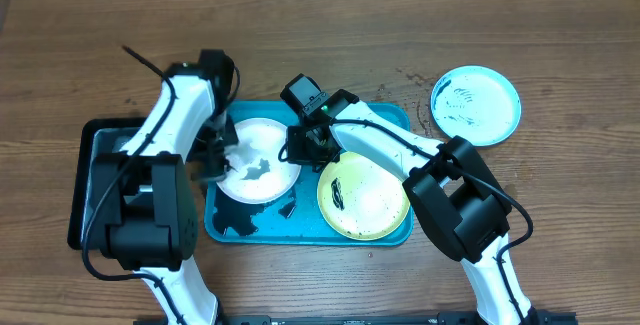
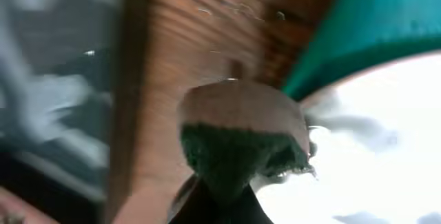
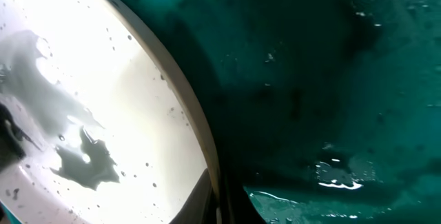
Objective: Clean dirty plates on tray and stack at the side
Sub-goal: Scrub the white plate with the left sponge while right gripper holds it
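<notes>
white plate (image 1: 262,145) lies on the left half of the tray (image 1: 310,230), wet and carrying a black smear near its middle. yellow-green plate (image 1: 375,200) lies on the tray's right half, toward its near edge, with a dark smear on its left side, and its rim sits just beside the white plate. light blue plate (image 1: 476,105) rests off the tray on the bare table (image 1: 560,215), beyond the tray's far right corner, with thin dark marks on it. the tray sits mid-table, and a black tray (image 1: 78,185) lies just off its left edge. left gripper (image 1: 215,160) is at the white plate's left rim, clamped on a sponge (image 2: 234,151) whose green scouring face shows in the left wrist view. right gripper (image 1: 303,148) is at the plate's right rim and pinches it, the rim running between its 2 dark fingers in the right wrist view. dark smears mark the tray's near left corner.
</notes>
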`<action>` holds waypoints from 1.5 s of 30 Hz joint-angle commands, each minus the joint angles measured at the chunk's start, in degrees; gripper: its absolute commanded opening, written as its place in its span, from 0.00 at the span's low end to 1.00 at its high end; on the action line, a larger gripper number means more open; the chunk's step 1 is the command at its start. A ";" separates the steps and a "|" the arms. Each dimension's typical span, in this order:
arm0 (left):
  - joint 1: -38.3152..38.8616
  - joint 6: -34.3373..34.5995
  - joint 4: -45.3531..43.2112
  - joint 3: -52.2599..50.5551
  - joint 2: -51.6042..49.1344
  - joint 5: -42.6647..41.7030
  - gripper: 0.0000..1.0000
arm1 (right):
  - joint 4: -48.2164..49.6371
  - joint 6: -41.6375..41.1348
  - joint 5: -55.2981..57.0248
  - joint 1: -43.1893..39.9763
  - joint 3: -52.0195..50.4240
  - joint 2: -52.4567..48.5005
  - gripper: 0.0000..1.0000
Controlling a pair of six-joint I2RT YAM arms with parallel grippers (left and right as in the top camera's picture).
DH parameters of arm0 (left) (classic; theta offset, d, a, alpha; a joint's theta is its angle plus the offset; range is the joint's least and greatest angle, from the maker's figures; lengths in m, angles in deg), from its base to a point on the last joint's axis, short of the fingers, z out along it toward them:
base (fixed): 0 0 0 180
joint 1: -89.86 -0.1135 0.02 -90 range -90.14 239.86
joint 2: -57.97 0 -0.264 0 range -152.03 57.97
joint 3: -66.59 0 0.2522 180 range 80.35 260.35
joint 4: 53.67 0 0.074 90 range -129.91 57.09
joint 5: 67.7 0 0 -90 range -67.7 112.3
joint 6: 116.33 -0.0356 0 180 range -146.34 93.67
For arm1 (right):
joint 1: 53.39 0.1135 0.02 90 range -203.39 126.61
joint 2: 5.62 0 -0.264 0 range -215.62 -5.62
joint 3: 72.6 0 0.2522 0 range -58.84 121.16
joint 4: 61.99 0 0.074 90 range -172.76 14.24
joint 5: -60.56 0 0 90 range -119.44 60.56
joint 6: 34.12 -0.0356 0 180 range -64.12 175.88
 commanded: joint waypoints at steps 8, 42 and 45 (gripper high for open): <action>-4.96 7.48 3.65 14.34 8.37 -4.39 0.04 | -1.88 7.30 3.13 -0.20 2.91 2.97 0.04; -31.28 0.81 4.90 9.66 11.67 -20.04 0.04 | -4.28 46.90 91.62 27.17 8.39 16.26 0.04; -31.28 0.83 4.90 9.66 11.65 -20.06 0.04 | -4.28 46.90 91.60 27.19 8.39 16.26 0.04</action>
